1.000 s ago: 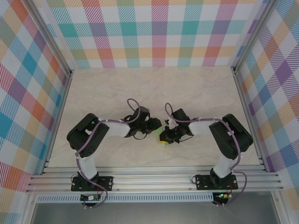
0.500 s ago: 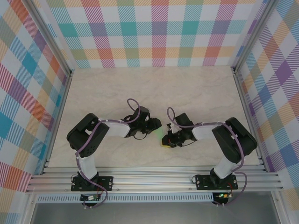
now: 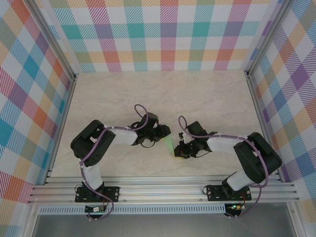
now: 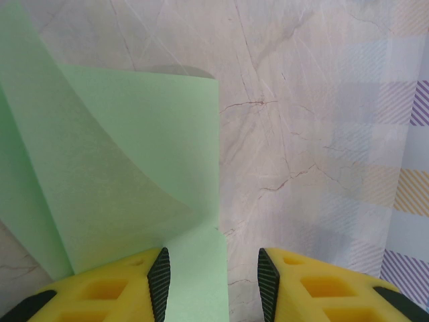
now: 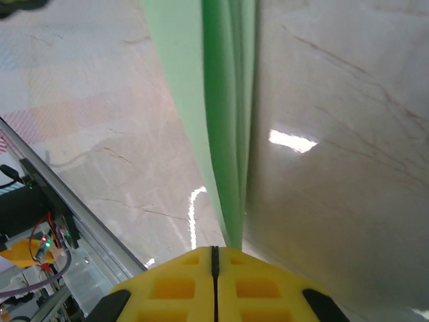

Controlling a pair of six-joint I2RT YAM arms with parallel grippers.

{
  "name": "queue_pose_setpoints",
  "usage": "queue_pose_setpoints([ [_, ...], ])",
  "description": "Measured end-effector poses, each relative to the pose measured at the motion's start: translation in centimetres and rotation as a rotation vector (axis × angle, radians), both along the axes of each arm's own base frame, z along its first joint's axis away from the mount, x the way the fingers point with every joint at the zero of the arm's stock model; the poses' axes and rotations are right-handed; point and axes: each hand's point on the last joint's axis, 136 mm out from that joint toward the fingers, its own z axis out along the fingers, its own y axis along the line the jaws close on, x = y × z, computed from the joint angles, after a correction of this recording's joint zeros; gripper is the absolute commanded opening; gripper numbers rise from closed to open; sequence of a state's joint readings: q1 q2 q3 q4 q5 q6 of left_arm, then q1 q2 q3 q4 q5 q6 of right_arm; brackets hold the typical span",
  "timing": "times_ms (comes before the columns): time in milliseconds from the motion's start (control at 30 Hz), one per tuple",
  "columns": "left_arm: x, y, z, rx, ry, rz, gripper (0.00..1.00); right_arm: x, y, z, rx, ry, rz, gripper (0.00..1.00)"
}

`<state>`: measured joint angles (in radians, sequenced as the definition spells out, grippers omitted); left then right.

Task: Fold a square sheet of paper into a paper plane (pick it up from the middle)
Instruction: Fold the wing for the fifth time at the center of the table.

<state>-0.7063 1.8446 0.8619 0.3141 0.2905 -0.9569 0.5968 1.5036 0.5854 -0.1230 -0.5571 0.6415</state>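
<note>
The square sheet of paper is pale green and partly folded, lying on the table between my two grippers. In the left wrist view the paper has one flap curling up at the left, and its straight edge runs between my fingers. My left gripper is open, the paper's edge lying in the gap beside the left pad. In the top view the left gripper sits just behind the sheet. My right gripper is shut, pads together, tips against the near end of the paper's folded layers. It sits low at the sheet's near end.
The marble-patterned table is bounded by aluminium rails, with the front rail close in front of the right gripper. Checked walls stand at the back and both sides. Open tabletop lies behind the arms.
My right gripper has slid toward the near edge of the table along the paper, staying shut. More green paper shows between the grippers. The left arm has not moved.
</note>
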Motion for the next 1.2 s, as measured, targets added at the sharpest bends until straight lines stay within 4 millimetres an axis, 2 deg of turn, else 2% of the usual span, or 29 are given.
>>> queue_pose_setpoints([
  [200,0.0,0.0,0.0,0.000,0.000,0.000,0.42,3.1,1.7,2.0,0.057,-0.051,-0.079,0.06],
  [400,0.0,0.0,0.0,0.000,0.000,0.000,0.42,4.8,2.6,1.7,0.059,-0.042,-0.135,0.06],
  [633,0.0,0.0,0.0,-0.001,0.000,-0.002,0.43,4.3,1.6,-1.5,-0.028,0.012,-0.149,0.01],
  [1200,-0.1,-0.2,0.4,0.039,0.007,-0.043,0.48,4.2,1.5,-1.7,-0.026,-0.016,-0.127,0.00],
])
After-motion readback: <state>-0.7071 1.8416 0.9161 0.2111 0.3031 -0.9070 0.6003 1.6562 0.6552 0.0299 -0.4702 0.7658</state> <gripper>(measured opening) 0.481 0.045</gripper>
